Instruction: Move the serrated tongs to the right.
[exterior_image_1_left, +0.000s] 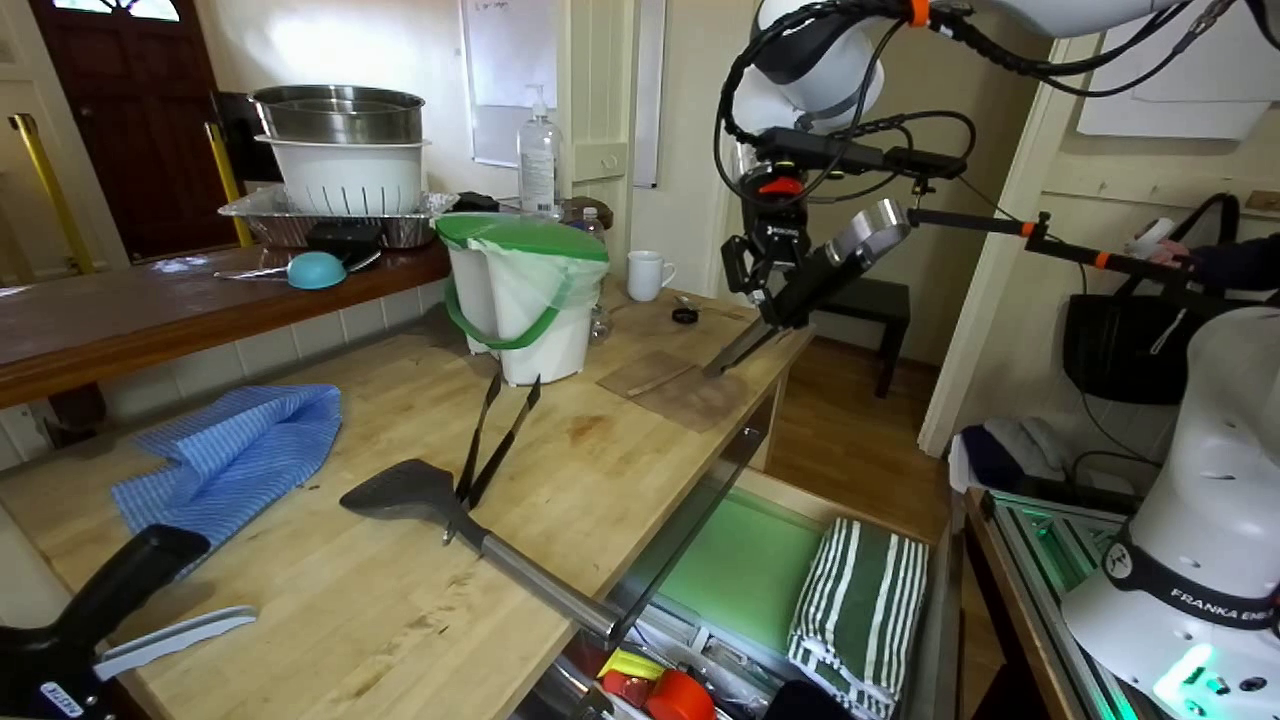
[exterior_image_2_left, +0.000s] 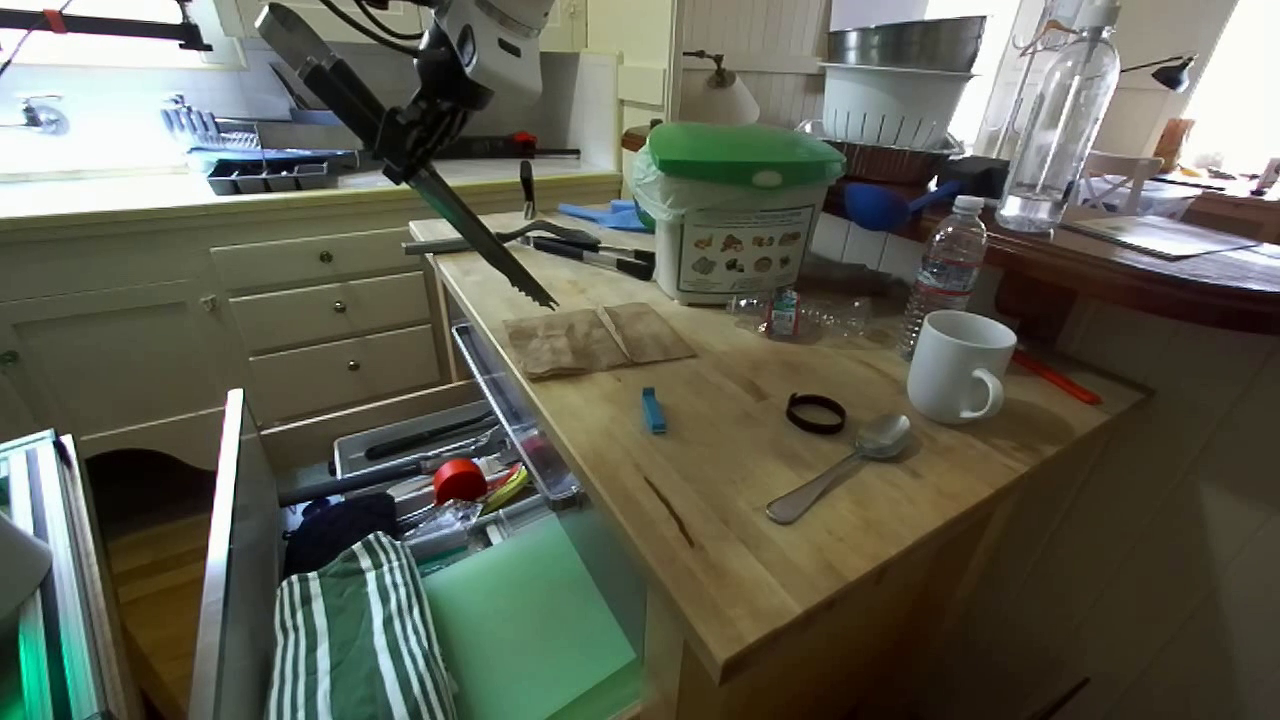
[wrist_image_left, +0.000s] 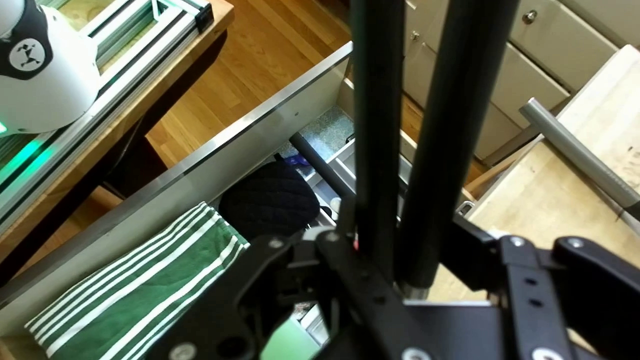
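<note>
The serrated tongs (exterior_image_1_left: 825, 280) have black handles, narrow metal arms and a silver joined end. They are tilted, with the joined end up and the toothed tips down, as the serrated tongs (exterior_image_2_left: 490, 238) show in an exterior view. My gripper (exterior_image_1_left: 772, 295) is shut across their black handles; the gripper (exterior_image_2_left: 402, 160) also shows there. The tips hang over the brown paper on the wooden table; I cannot tell whether they touch it. In the wrist view the tongs (wrist_image_left: 440, 150) rise between the gripper's fingers (wrist_image_left: 400, 235), and their tips are out of view.
A dark V-shaped pair of tongs (exterior_image_1_left: 507, 440) and a spatula (exterior_image_1_left: 405, 490) lie on the wooden table (exterior_image_1_left: 400, 590). A green-lidded bucket (exterior_image_1_left: 535, 340), white mug (exterior_image_2_left: 955, 365) and spoon (exterior_image_2_left: 840, 480) stand or lie there too. An open drawer (exterior_image_2_left: 228, 560) juts out in front.
</note>
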